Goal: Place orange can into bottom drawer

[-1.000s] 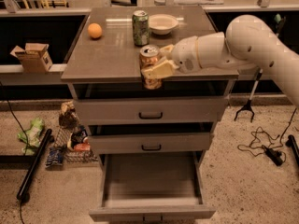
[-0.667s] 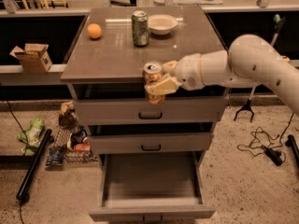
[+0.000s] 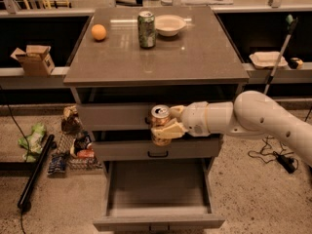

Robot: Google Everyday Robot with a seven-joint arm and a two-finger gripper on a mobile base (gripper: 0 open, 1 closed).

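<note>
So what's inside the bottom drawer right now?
Nothing visible: the open bottom drawer shows a bare floor, though its rear runs under the middle drawer and is hidden. The orange can is above it, clamped in the gripper.

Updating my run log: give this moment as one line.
gripper: shut on orange can, before upper drawers | bottom drawer: open below | can not yet placed
</note>
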